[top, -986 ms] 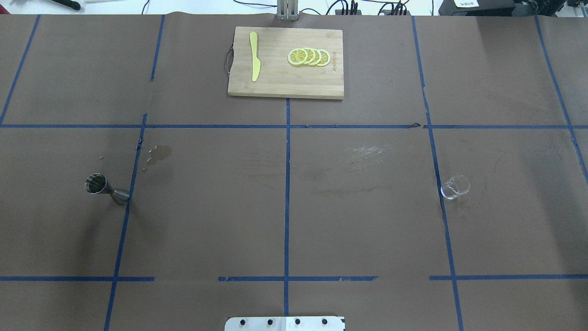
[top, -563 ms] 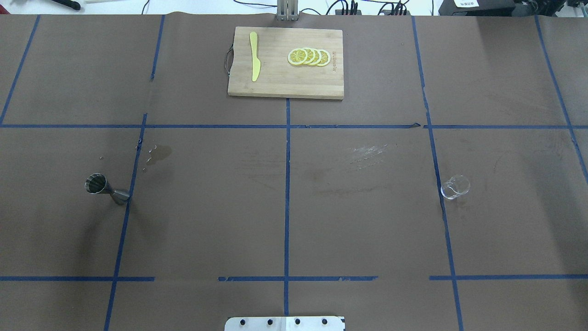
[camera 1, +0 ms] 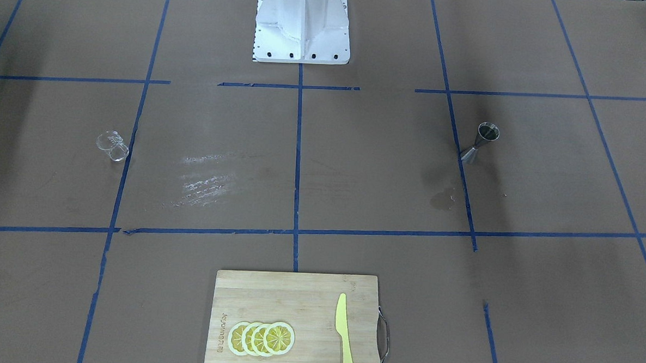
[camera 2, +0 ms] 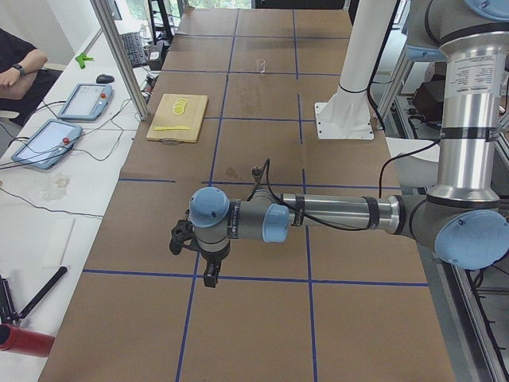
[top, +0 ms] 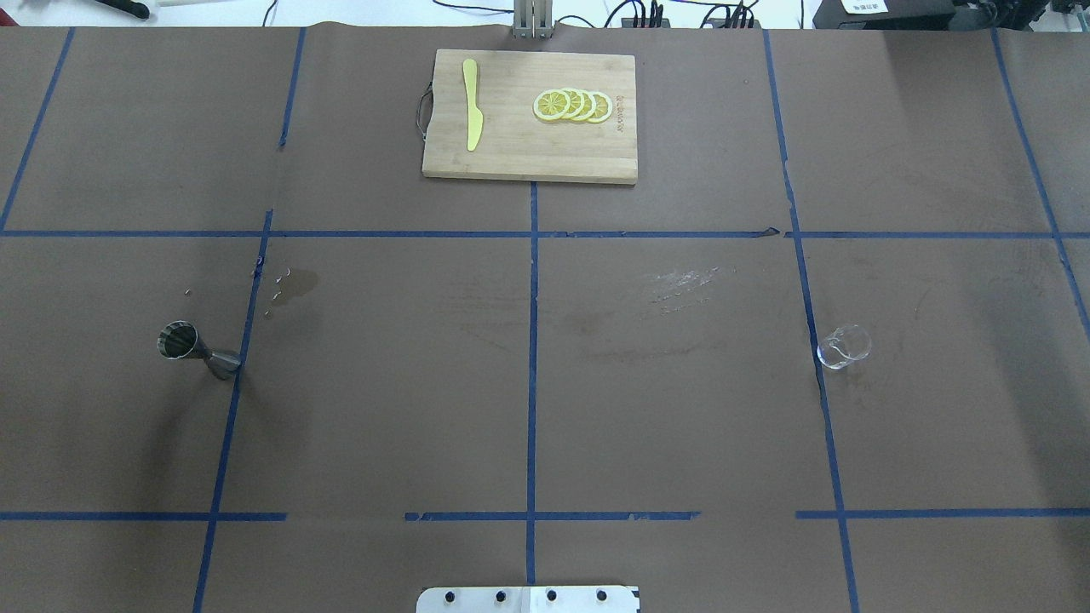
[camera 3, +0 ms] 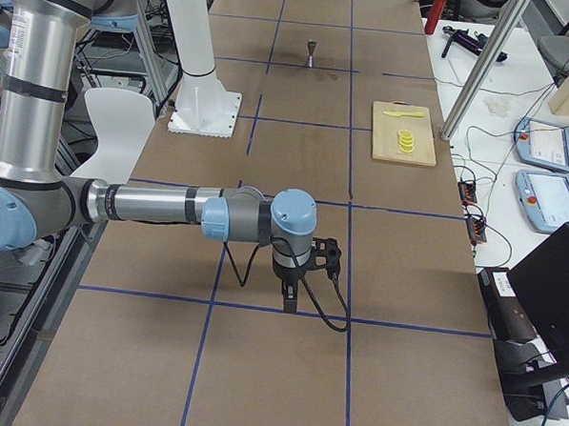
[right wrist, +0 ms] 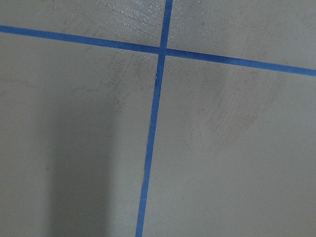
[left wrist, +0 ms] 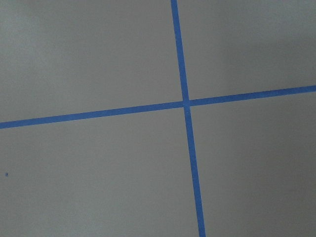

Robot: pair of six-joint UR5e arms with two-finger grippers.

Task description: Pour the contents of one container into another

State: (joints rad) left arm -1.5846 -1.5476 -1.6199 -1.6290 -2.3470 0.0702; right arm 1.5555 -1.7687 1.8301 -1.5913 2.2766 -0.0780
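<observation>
A steel jigger [top: 197,351] stands upright on the brown table cover at the robot's left, also seen in the front-facing view [camera 1: 480,142]. A small clear glass [top: 843,346] stands at the robot's right, next to a blue tape line [camera 1: 112,146]. Neither gripper appears in the overhead or front-facing views. The left gripper [camera 2: 208,274] hangs above the table's left end, far from the jigger. Over the right end hangs the right gripper [camera 3: 290,294]. I cannot tell whether either is open or shut. Both wrist views show only bare cover and tape lines.
A wooden cutting board [top: 528,162] at the far middle carries lemon slices [top: 572,105] and a yellow knife [top: 472,117]. The robot's base plate [camera 1: 301,52] sits at the near edge. A wet stain [top: 298,283] lies near the jigger. Operators' tablets lie beyond the far edge.
</observation>
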